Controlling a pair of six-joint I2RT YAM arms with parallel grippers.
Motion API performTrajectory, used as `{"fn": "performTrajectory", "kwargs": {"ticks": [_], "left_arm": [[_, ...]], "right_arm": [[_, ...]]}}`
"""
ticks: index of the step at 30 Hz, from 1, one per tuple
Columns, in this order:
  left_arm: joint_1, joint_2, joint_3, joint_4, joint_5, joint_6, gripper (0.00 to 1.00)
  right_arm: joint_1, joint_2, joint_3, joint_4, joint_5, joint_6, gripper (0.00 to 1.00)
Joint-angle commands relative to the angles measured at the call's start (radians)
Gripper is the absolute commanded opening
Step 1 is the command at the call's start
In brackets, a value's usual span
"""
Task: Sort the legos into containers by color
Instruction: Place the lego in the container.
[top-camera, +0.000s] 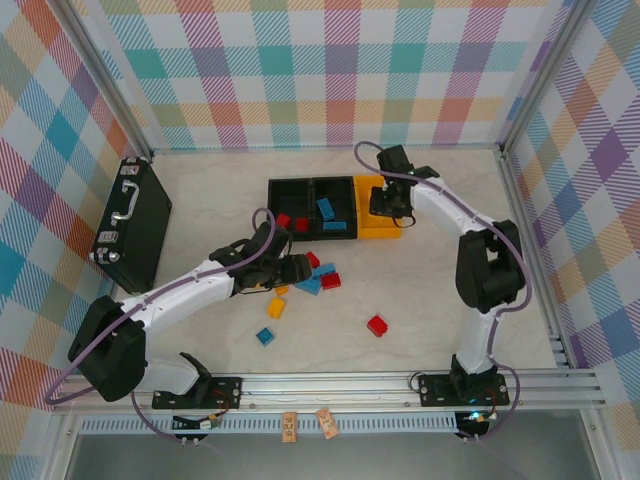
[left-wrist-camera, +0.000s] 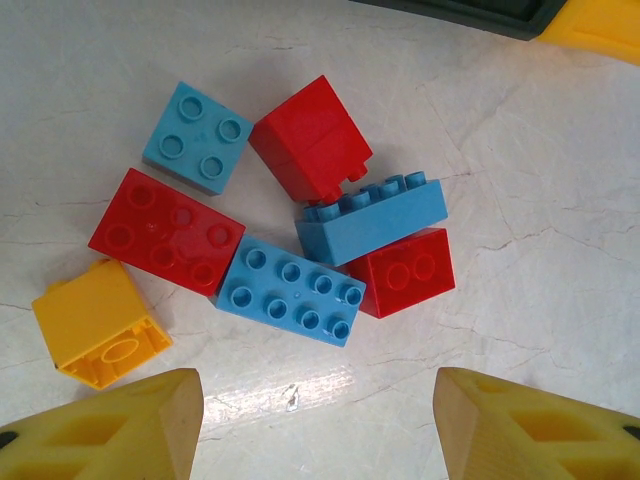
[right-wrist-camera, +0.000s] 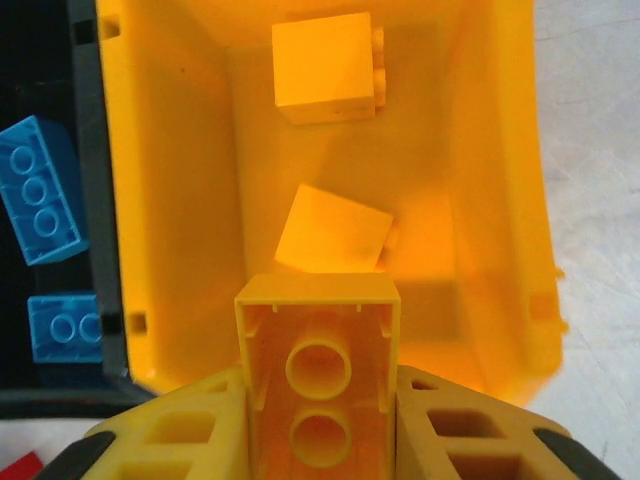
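Note:
My left gripper (left-wrist-camera: 320, 430) is open and hovers over a cluster of legos: red (left-wrist-camera: 165, 230), blue (left-wrist-camera: 290, 290) and a yellow one (left-wrist-camera: 95, 325) at its left; nothing sits between its fingers. My right gripper (right-wrist-camera: 318, 425) is shut on a yellow lego (right-wrist-camera: 318, 350), held over the yellow container (right-wrist-camera: 170, 200), where two yellow legos (right-wrist-camera: 325, 70) lie. Beside it, the middle black container (top-camera: 335, 181) holds blue legos (right-wrist-camera: 40, 190) and the left black one (top-camera: 288, 183) holds red legos (top-camera: 283, 220). From above, the left gripper (top-camera: 290, 270) is at the pile's left edge.
Loose legos lie in front of the pile: red (top-camera: 377, 325), blue (top-camera: 265, 336), yellow (top-camera: 276, 307). A flat black case with a metal handle (top-camera: 135, 225) stands at the far left. Metal frame rails (top-camera: 530, 250) and checked walls close in the table.

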Motion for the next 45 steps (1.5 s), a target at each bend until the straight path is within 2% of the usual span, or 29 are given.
{"fn": "performTrajectory", "kwargs": {"ticks": [1,18,26,35,45], "left_arm": [[-0.012,-0.029,-0.003,-0.011,-0.017,-0.010,0.62],[-0.014,-0.019,-0.006,-0.017,-0.033,-0.019,0.62],[-0.014,-0.029,-0.014,-0.025,-0.042,-0.024,0.62],[-0.014,-0.052,-0.013,-0.032,-0.076,-0.034,0.62],[-0.013,-0.085,-0.033,-0.066,-0.130,-0.049,0.63]], "right_arm": [[-0.012,0.056,0.089,-0.070,0.009,-0.011,0.29],[-0.016,0.275,0.379,-0.205,0.110,-0.040,0.32],[-0.015,0.293,0.432,-0.232,0.119,-0.030,0.43],[0.001,0.156,0.369,-0.210,0.095,-0.042,0.44],[0.048,-0.177,-0.001,-0.062,-0.008,-0.012,0.45]]}}
